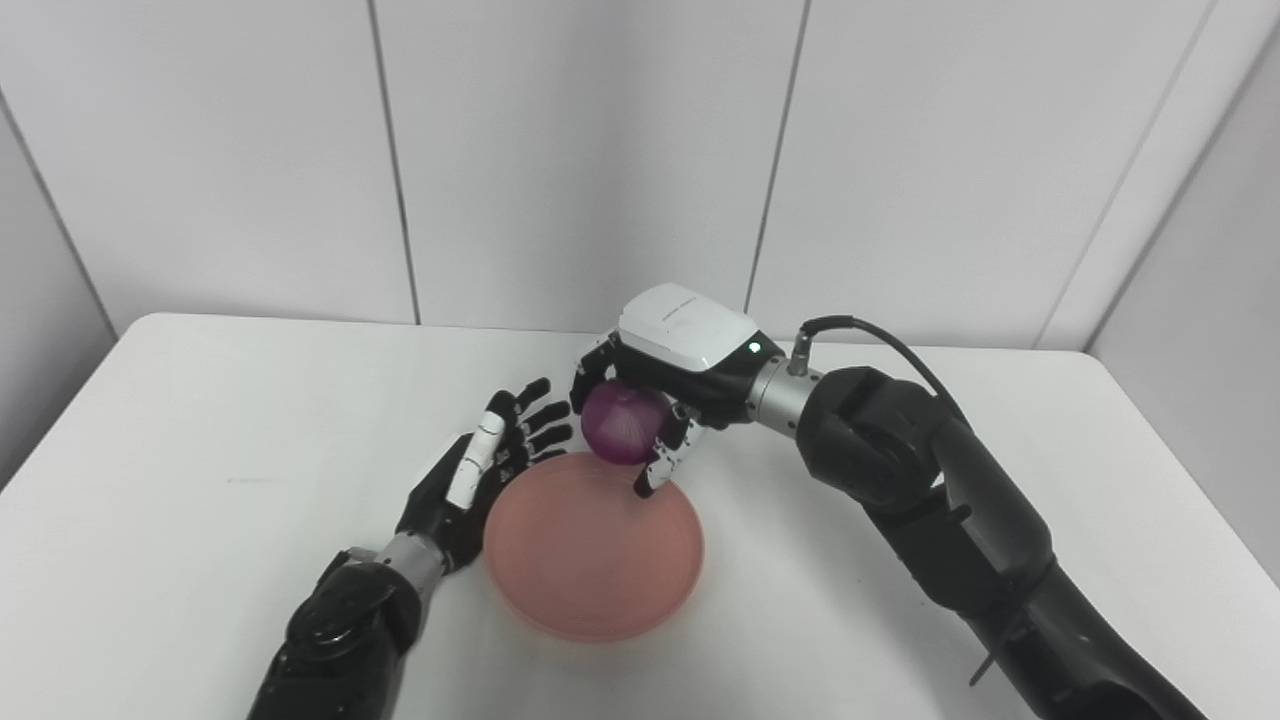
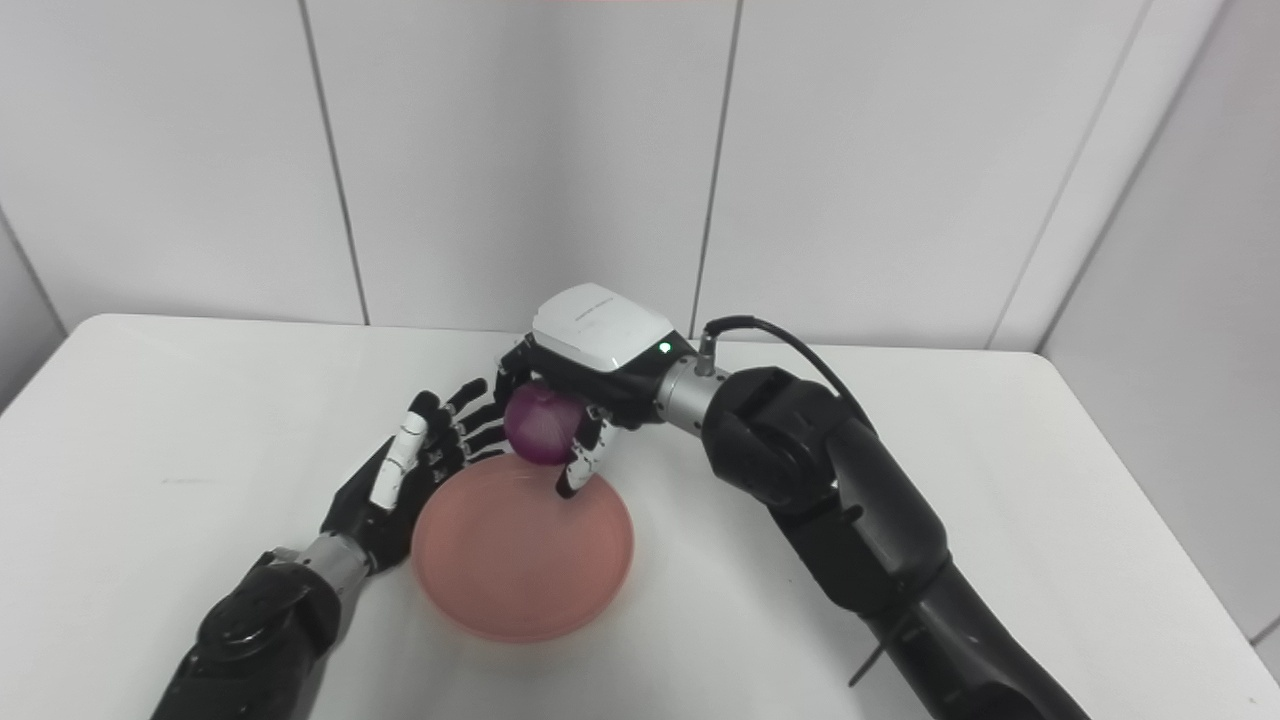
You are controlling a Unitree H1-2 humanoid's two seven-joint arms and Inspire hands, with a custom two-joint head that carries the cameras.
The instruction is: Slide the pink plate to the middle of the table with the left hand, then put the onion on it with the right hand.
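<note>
Surface: a white tabletop (image 1: pixel 200 480) with rounded far corners and a matte finish; faint shadows lie beneath the arms and the plate. A faint small mark shows on the left half. Room: pale wall panels (image 1: pixel 590 150) stand directly behind the far edge, divided by thin dark vertical seams, and angled panels close in at both sides.

The pink plate (image 1: pixel 593 560) lies flat near the middle of the tabletop, slightly toward the near edge. It is round, shallow and bare inside.

The left hand (image 1: pixel 487 470) rests at the plate's left rim, palm turned toward the plate, fingers (image 1: pixel 533 412) spread and extended toward the far side. It holds nothing. Whether it touches the rim cannot be told for certain.

The right hand (image 1: pixel 665 375), with a white casing on its back and a lit green indicator, is above the plate's far rim. Its fingers (image 1: pixel 662 462) are curled around the onion (image 1: pixel 622 422), a purple bulb held from above. The onion is clear of the plate's floor, over the far edge, with one fingertip reaching down nearly to the plate. A black cable loops from the right wrist.
</note>
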